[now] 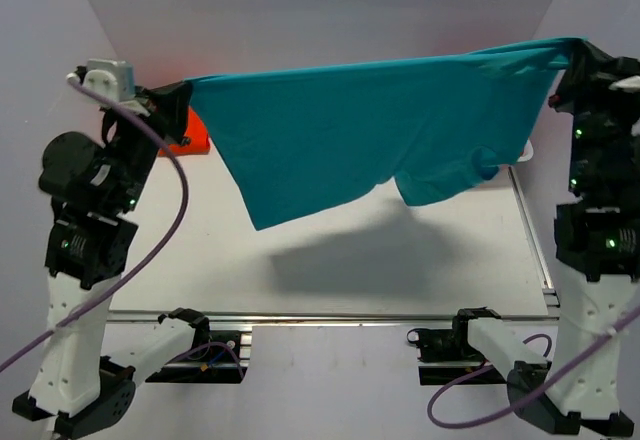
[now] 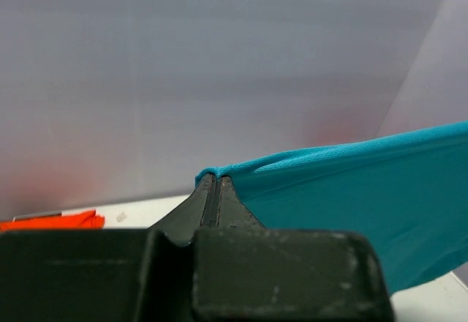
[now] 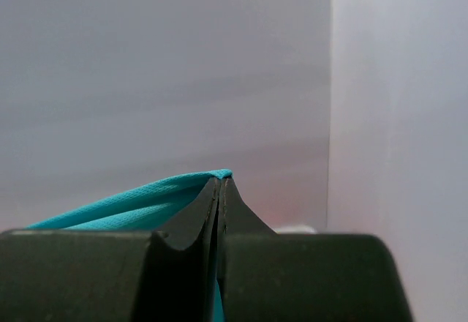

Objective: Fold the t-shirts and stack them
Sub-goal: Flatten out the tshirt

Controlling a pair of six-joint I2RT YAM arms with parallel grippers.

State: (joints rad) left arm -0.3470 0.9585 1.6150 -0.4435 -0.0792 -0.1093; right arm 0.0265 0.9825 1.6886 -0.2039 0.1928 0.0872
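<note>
The teal t-shirt (image 1: 370, 125) hangs stretched in the air above the table, held at both ends. My left gripper (image 1: 180, 95) is shut on its left corner; in the left wrist view the cloth (image 2: 351, 190) comes out of the closed gripper (image 2: 213, 179). My right gripper (image 1: 580, 55) is shut on its right corner; the cloth (image 3: 124, 205) shows at the closed gripper (image 3: 221, 181). An orange t-shirt (image 1: 197, 135) lies on the table at the far left, partly hidden behind my left gripper; it also shows in the left wrist view (image 2: 51, 221). No red or pink shirt shows.
The white table (image 1: 330, 270) lies below the hanging shirt, with its shadow on it. A metal rail (image 1: 330, 316) runs along the near edge and another along the right side (image 1: 530, 230). Grey walls enclose the back and sides.
</note>
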